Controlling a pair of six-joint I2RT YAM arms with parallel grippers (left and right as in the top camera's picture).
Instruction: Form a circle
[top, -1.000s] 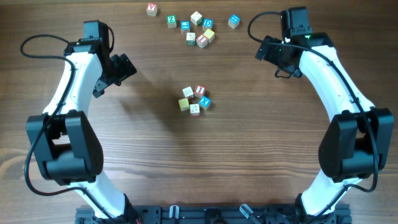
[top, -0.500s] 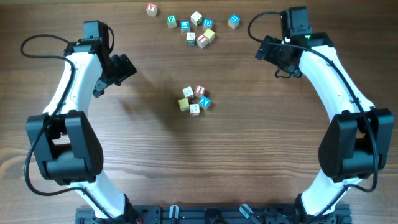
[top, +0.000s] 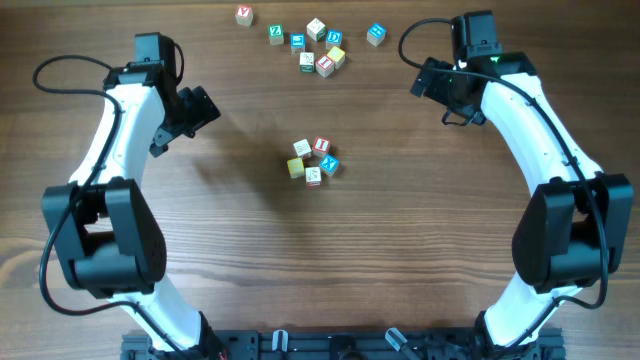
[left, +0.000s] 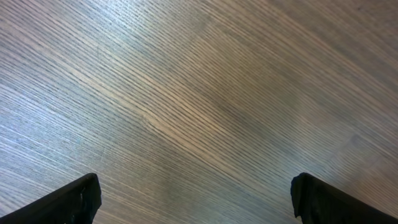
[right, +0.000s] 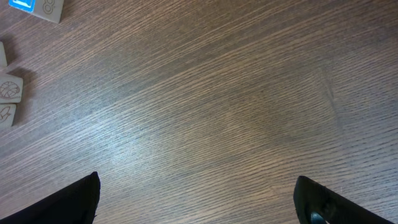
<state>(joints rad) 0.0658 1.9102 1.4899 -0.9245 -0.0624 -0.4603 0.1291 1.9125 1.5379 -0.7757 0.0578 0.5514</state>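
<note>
The circle is a small ring of five tiny letter cubes at the table's middle: cream, white with a red letter, blue X, yellow and white with a reddish mark. My left gripper hangs open well to the ring's left, and in its wrist view the left gripper has only bare wood between its fingers. My right gripper is open at the back right, far from the ring. In the right wrist view the right gripper is empty too.
Several loose letter cubes lie scattered along the table's far edge, among them a red-lettered one, a green one and a blue one. The right wrist view catches a blue cube and pale cubes at its left edge.
</note>
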